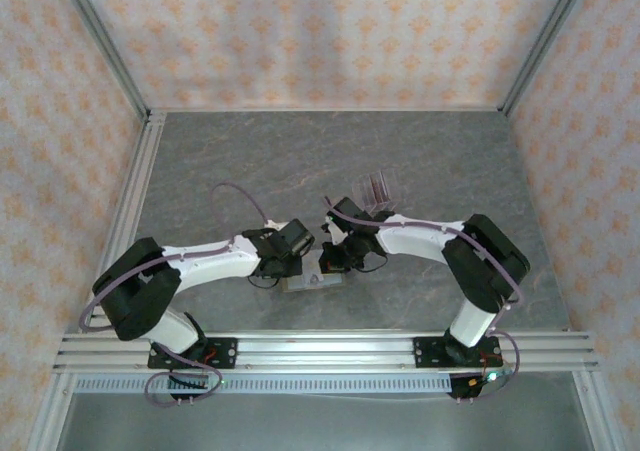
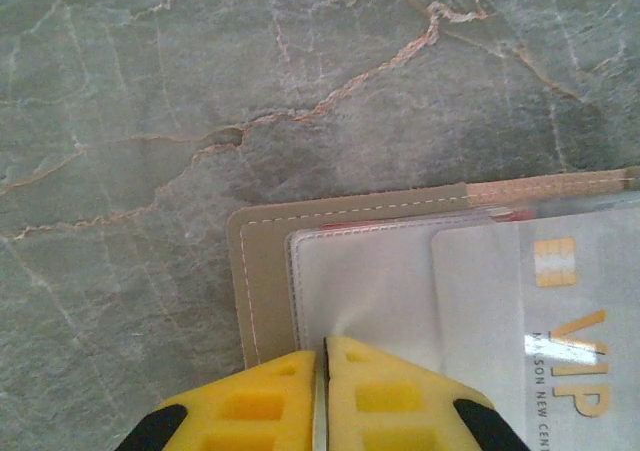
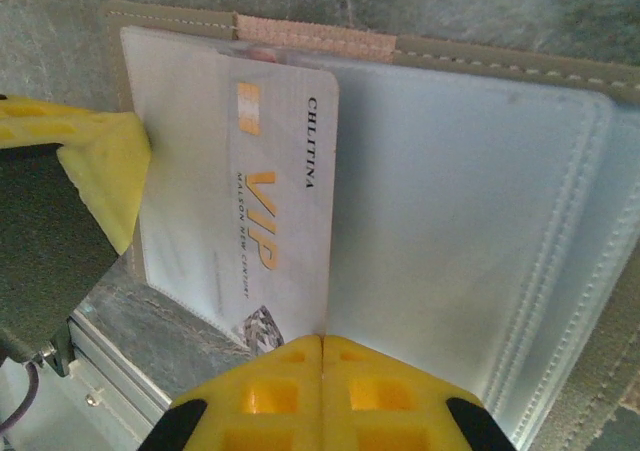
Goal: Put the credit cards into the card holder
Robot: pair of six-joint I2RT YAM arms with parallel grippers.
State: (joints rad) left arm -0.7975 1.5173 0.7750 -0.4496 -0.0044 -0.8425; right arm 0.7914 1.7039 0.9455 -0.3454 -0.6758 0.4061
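Observation:
The card holder (image 1: pixel 312 283) lies open on the table between both arms, olive-tan outside (image 2: pixel 262 271) with cloudy plastic sleeves inside (image 3: pixel 470 201). My left gripper (image 2: pixel 325 343) is shut, pinching the edge of one plastic sleeve (image 2: pixel 370 281). A credit card (image 3: pixel 285 211), pale with gold VIP lettering, lies over the left sleeve; its face looks hazy, as if partly under the plastic. My right gripper (image 3: pixel 322 339) is shut on that card's near edge. The same card (image 2: pixel 545 311) shows at the right of the left wrist view. Both grippers (image 1: pixel 322 261) meet over the holder.
A clear plastic slotted stand (image 1: pixel 378 189) with dark red cards stands just behind the right arm. The left gripper's yellow finger (image 3: pixel 100 171) sits close to the card's left. An aluminium rail (image 1: pixel 320 351) runs along the near table edge.

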